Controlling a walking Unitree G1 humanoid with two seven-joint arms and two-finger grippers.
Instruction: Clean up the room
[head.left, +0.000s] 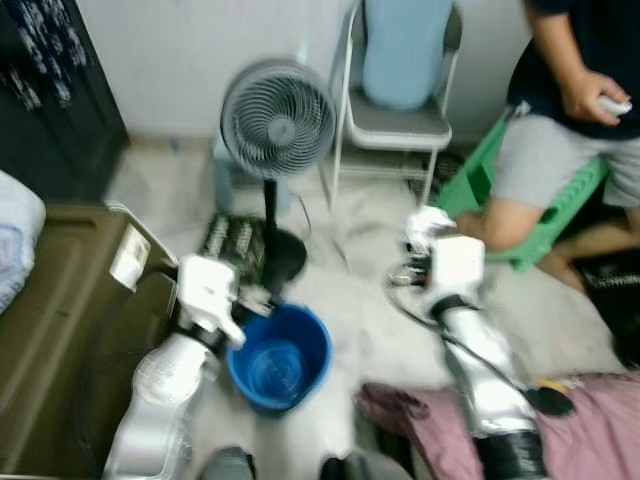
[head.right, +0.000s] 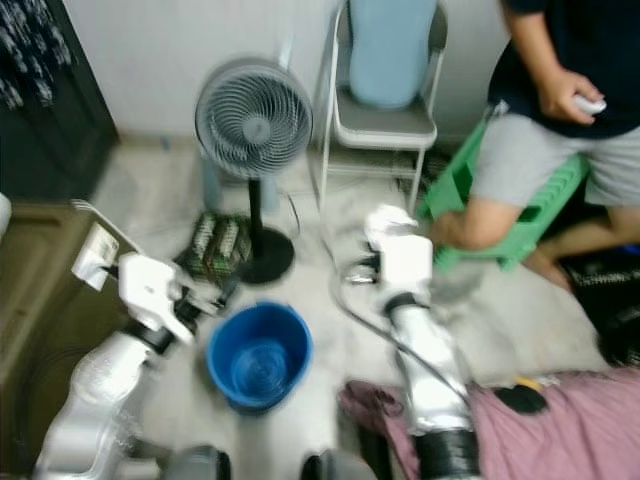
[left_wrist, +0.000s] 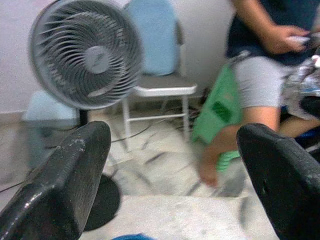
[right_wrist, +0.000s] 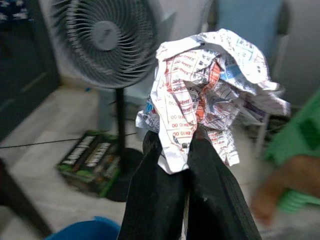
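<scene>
A crumpled ball of printed paper (right_wrist: 210, 85) is pinched at its lower edge by my right gripper (right_wrist: 189, 137), which is shut on it. In the eye views the paper (head.left: 428, 225) hangs over the pale floor, to the right of a blue bucket (head.left: 312, 330). The bucket stands on the floor between my arms, and I make out nothing inside it. My left gripper (left_wrist: 172, 132) is open with nothing between its fingers (left_wrist: 65, 185). It is held just beyond the bucket's left rim.
A standing fan (head.left: 277, 120) and a green-and-black packet (head.left: 228, 245) are behind the bucket. A metal chair (head.left: 395, 125) stands by the wall. A person (head.left: 560, 150) sits on a green stool (head.left: 470, 185) at right. A brown cabinet (head.left: 60, 330) is at left, pink cloth (head.left: 600, 430) near right.
</scene>
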